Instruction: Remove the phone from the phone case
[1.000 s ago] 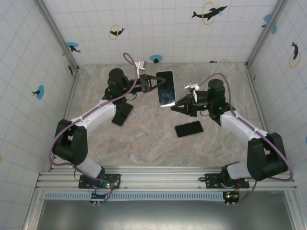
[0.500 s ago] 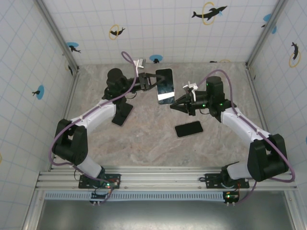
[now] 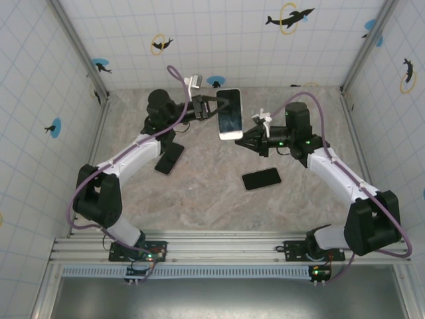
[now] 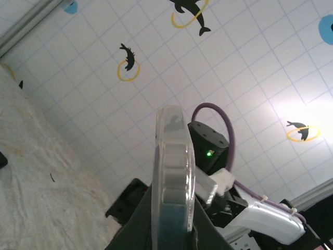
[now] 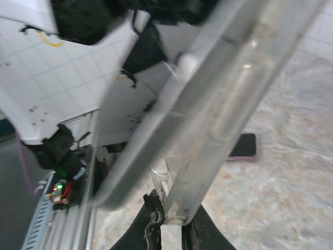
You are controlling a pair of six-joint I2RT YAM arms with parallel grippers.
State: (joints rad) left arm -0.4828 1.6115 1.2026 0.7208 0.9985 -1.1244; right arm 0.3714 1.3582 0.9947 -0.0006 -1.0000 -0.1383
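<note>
- Two grippers on one object, held in mid-air above the table (image 3: 199,199), close to the back wall (image 3: 219,53).
- Over the last second: phone (image 3: 230,114) in its clear phone case (image 3: 232,136) raised a little and carried toward the back wall. Followed up and back by the right gripper (image 3: 246,142), with no change of hold on either side.
- Left gripper (image 3: 214,106): pressed together on the upper left edge of the clear phone case, phone inside. Seen edge-on between the fingers in the left wrist view.
- Right gripper: pinching the lower right corner of the clear phone case, with the thin transparent rim clamped between the fingertips in the right wrist view.
- Case corner pulled away from the phone's edge, though from above, screen framed by the pale rim all round.
- Meaning for the task, as a judgement: an extraction rather than a repositioning, with separation already visible at the pinched corner. Probably next: the pinched corner pulled further away from the phone, left hold serving as anchor.
- Risk, likewise a judgement: a slip of the thin rim out of the right pinch, or a drop from this height.
- Container count: one, the clear phone case, holding the phone and nothing else.
- Elsewhere on the table, well apart from the held phone: a dark handset (image 3: 261,179) lying flat below the right gripper and a second handset (image 3: 170,158) lying flat under the left arm. Cased or bare, impossible to tell.
</note>
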